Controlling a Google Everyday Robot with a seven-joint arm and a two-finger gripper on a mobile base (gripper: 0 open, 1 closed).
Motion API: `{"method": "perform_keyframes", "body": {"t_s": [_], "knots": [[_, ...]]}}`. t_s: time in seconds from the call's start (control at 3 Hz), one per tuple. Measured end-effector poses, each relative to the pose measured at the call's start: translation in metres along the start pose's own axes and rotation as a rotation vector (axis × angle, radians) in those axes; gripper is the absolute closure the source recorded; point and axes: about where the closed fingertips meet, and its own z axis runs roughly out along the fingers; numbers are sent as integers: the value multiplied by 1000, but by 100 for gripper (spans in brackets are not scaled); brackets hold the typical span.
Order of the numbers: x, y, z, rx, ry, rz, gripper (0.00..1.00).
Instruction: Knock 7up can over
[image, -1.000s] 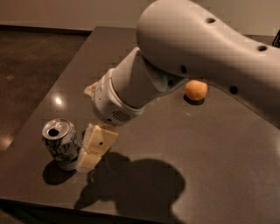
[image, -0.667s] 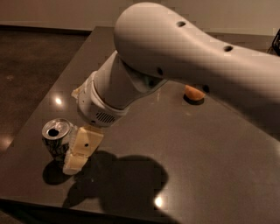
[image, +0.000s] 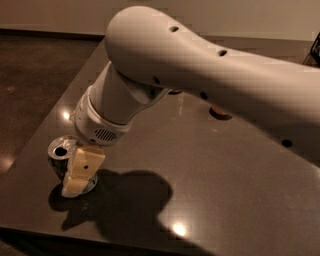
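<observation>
Cream plastic of the gripper now lies right across the front of the 7up can in the lower left of the frame, where a second ago it hung just beside the can's right flank with a sliver of dark table between them. The arm has swung further toward the left and lower in the frame, so its bulk fills most of the upper half. The can keeps nearly the same spot near the lower left edge of the table, and its silver top with the open mouth still faces up, so I judge it upright: contact looks made or all but made, yet the knock itself is not done. Closing the gripper around the can seems the step in hand. The gripper is still wide apart. Most of the can's body and its green lettering are covered by the gripper, and so is most of its base. The orange object at right of centre, plain before, is now nearly swallowed by the arm, only a dim edge showing.
</observation>
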Motion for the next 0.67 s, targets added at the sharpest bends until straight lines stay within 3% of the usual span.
{"method": "perform_keyframes", "body": {"t_s": [0.67], "knots": [[8, 8, -3, -90, 18, 32, 51]]}}
